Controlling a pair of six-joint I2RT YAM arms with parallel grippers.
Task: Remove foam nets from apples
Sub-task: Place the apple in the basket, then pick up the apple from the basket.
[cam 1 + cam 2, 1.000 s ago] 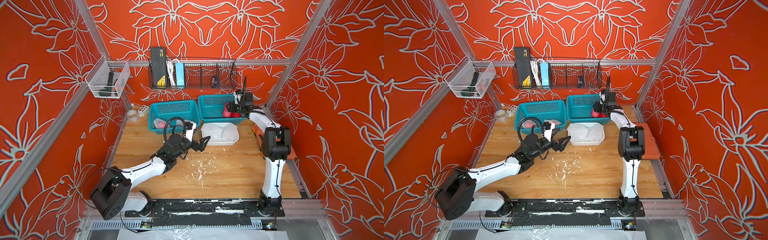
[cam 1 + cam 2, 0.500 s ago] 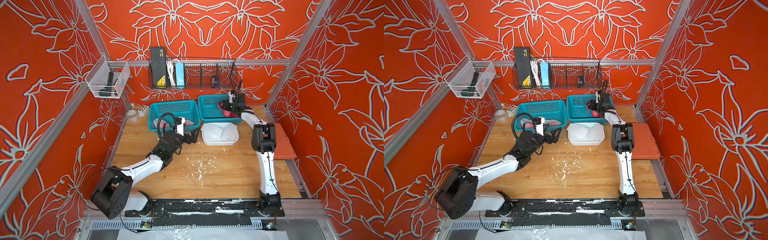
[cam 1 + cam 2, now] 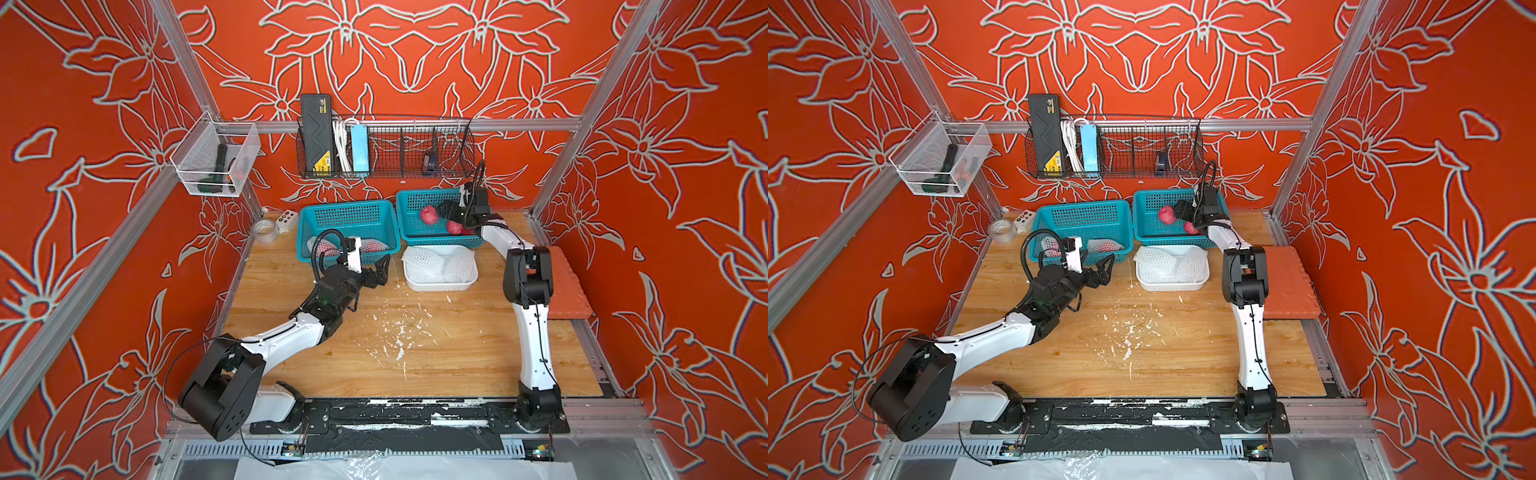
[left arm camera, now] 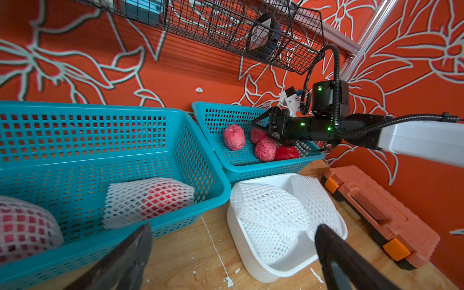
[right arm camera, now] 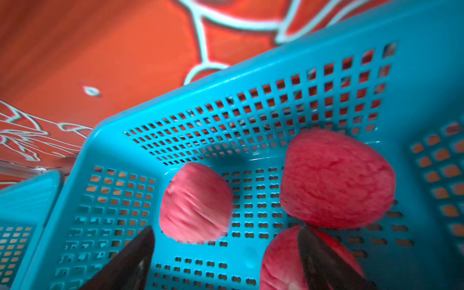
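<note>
Your right fingers (image 5: 324, 263) are hanging apart, empty, over bare apples (image 5: 336, 178) in the right basket (image 5: 251, 82); your left fingers (image 3: 383, 266) are gaping (empty too) above the tabletop (image 3: 415, 365); foam nets (image 3: 436, 264) are lying in the white tray (image 3: 440, 286).

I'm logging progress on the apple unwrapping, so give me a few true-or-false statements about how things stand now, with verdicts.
1. The teal basket under the right gripper holds bare apples. True.
2. The white tray holds apples. False: only empty foam nets lie in it.
3. Two netted apples lie in the other teal basket. True.
4. The left gripper grips a net. False: its fingers stand apart and empty above the table.
</note>
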